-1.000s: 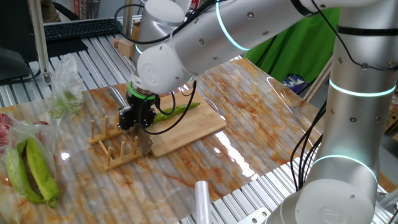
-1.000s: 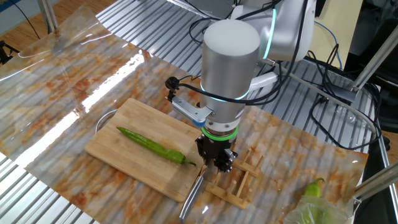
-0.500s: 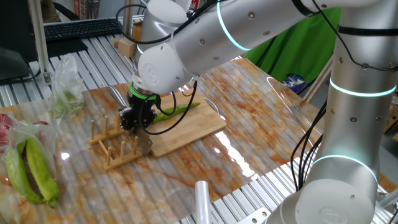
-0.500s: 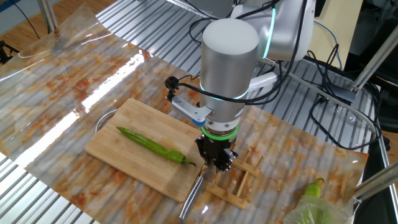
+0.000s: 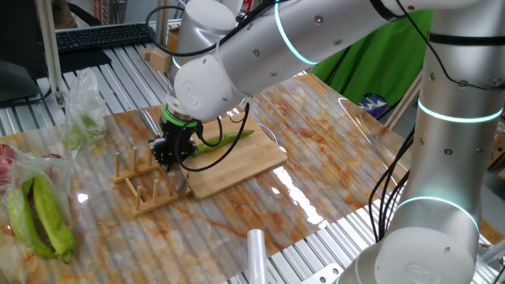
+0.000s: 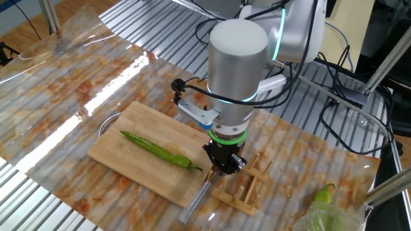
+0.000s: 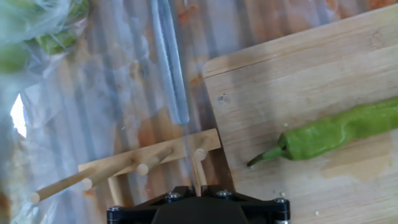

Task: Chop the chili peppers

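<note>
Marbled table (image 6: 77,83): gripper (image 6: 224,168) clamped on knife (image 6: 196,200) beside chili (image 6: 157,151) on board (image 6: 138,122).

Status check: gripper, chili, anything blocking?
Gripper shut at the wooden rack by the cutting board; it grips the knife. Knife blade pokes out below. Chili whole, uncut on the board. Nothing on the chili.
</note>
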{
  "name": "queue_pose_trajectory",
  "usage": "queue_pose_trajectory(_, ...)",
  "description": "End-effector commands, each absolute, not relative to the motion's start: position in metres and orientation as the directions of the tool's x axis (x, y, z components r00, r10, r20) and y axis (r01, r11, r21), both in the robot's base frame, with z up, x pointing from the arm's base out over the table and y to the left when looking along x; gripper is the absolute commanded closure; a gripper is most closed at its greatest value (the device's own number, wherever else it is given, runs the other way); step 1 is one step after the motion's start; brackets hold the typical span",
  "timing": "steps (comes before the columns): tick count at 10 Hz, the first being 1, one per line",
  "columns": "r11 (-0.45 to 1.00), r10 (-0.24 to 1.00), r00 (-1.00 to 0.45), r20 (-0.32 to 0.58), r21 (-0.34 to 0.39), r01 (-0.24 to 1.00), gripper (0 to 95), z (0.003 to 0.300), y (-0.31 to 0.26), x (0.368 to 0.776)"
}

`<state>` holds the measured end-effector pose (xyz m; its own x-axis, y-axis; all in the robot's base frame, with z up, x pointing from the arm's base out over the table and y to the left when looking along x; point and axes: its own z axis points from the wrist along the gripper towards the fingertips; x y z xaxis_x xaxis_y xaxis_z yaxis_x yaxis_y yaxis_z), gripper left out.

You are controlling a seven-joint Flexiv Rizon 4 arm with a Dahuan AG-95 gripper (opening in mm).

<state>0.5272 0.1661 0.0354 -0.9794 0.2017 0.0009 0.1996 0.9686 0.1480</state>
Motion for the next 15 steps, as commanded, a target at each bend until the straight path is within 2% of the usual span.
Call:
queue_pose_trajectory(1, 0.974, 0.198, -0.980, -0.012, 0.119, 0.195, 95.0, 0.040, 0.167, 0.527)
queue_pose_trajectory(8, 0.977, 0.185, -0.982, -0.049, 0.115, 0.178, 95.0, 0.084, 0.167, 0.536)
queue_pose_trajectory(15, 0.980, 0.165, -0.986, -0.034, 0.115, 0.161, 95.0, 0.161, 0.159, 0.552)
